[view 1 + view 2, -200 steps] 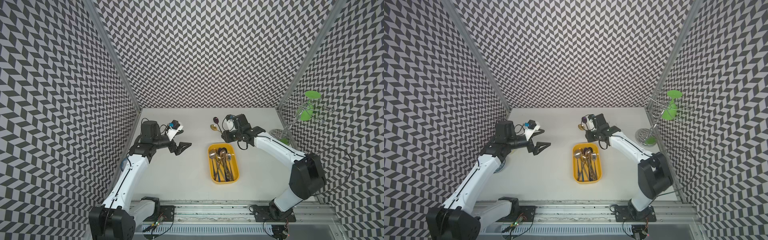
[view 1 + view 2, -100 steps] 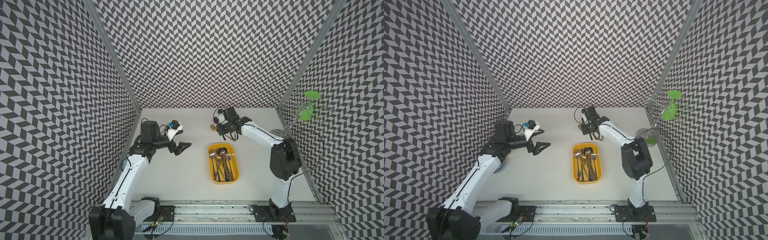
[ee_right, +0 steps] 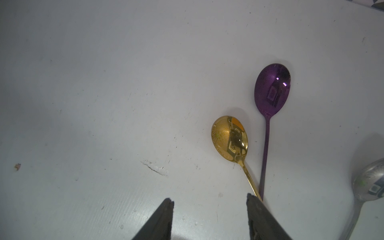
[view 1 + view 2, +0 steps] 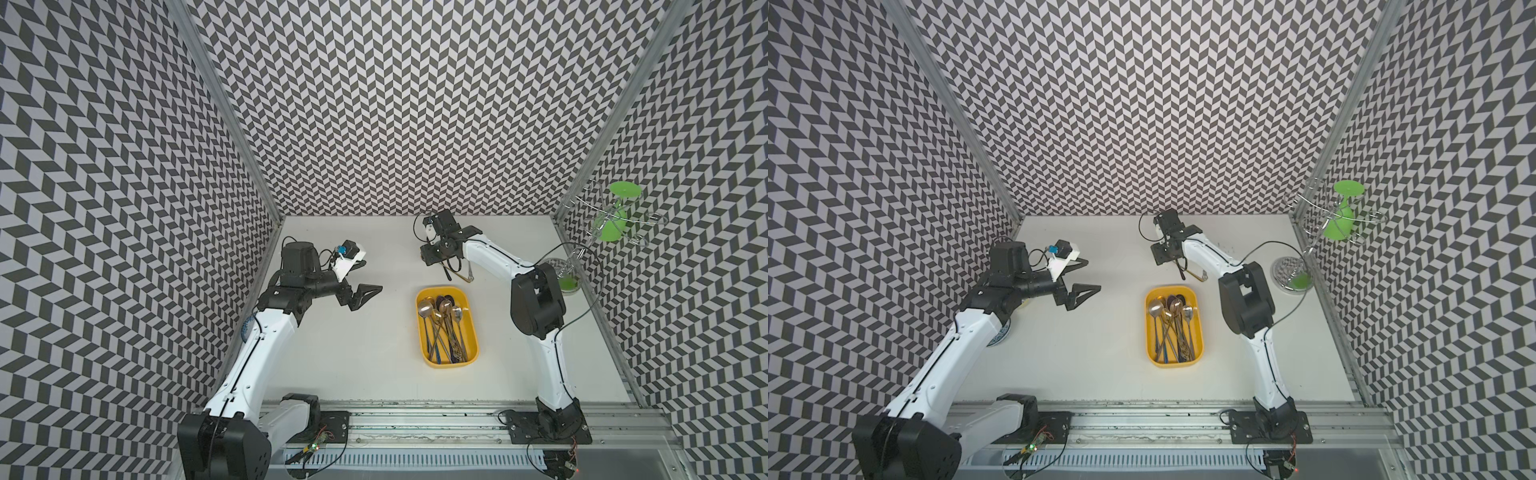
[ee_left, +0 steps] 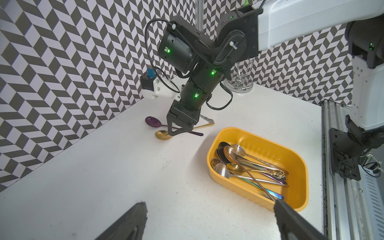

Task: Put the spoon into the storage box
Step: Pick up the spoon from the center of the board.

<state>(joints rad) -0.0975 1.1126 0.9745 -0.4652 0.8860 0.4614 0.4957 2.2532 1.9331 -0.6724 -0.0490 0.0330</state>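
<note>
The yellow storage box (image 4: 419, 332) (image 4: 1177, 365) (image 5: 270, 145) lies mid-table with several spoons (image 4: 442, 324) in it. Behind it three loose spoons rest on the table: a gold spoon (image 3: 229, 139) (image 5: 163, 135), a purple spoon (image 3: 272, 89) (image 5: 152, 121) and a silver spoon (image 3: 369, 185). My right gripper (image 3: 209, 198) (image 5: 176, 133) (image 4: 434, 255) points down just above them, open and empty. The gold handle runs under one of its fingers (image 3: 257, 209). My left gripper (image 4: 373, 275) (image 4: 1094, 273) (image 5: 211, 203) hangs wide open left of the box, holding nothing.
A wire rack with green cups (image 4: 611, 224) stands at the right wall on a chrome base (image 4: 559, 270). A patterned plate (image 4: 1000, 336) lies under my left arm. A metal rail (image 4: 415, 419) runs along the front edge. Patterned walls close in three sides.
My right arm folded inward and its gripper shifted slightly left over the loose spoons while its jaws widened. The left arm has not moved.
</note>
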